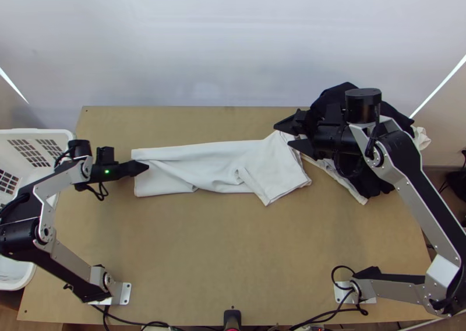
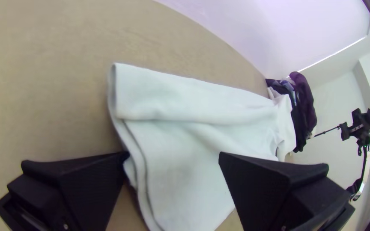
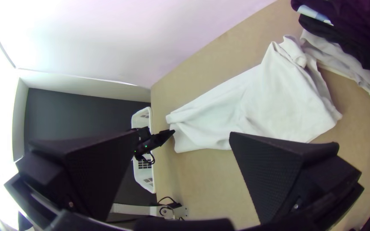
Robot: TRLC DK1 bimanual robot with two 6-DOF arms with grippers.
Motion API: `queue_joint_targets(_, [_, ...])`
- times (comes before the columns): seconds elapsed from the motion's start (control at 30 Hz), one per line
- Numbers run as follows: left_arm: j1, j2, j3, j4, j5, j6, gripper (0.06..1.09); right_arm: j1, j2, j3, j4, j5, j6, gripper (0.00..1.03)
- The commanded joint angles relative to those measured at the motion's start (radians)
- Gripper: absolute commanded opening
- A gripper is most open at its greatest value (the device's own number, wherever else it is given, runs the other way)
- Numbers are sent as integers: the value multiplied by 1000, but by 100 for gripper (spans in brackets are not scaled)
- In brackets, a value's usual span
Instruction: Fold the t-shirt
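Finding the white t-shirt (image 1: 218,165) folded into a long, wrinkled strip nearer the tabletop's (image 1: 233,255) far edge; seeing the left gripper (image 1: 145,166) parted at the cloth's left end, the right gripper (image 1: 283,134) parted too, high above the table.

In the top view, the left edge is cropping the basket (image 1: 35,131), the bottom edge is cutting off a black object (image 1: 232,318), and the right arm (image 1: 402,153) is hiding some of the pile (image 1: 335,95), while the left gripper (image 1: 145,167) is covering part of the shirt (image 2: 193,98) in its wrist view.
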Motion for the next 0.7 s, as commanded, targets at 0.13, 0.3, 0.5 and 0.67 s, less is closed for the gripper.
queue_joint_targets(0.13, [-166,44,31,50,44,-140,104,-10,-29,10,-16,2,21,98])
queue_joint_targets(0.3, [-186,-7,26,104,-22,-230,59,-30,-48,7,-27,3,16,98])
queue_joint_targets(0.5, [13,-85,-45,226,-79,-331,9,-83,-80,-16,-39,5,-16,98])
queue_joint_targets(0.67, [222,-153,-26,64,-76,-210,9,-131,-114,-65,-50,17,-77,98])
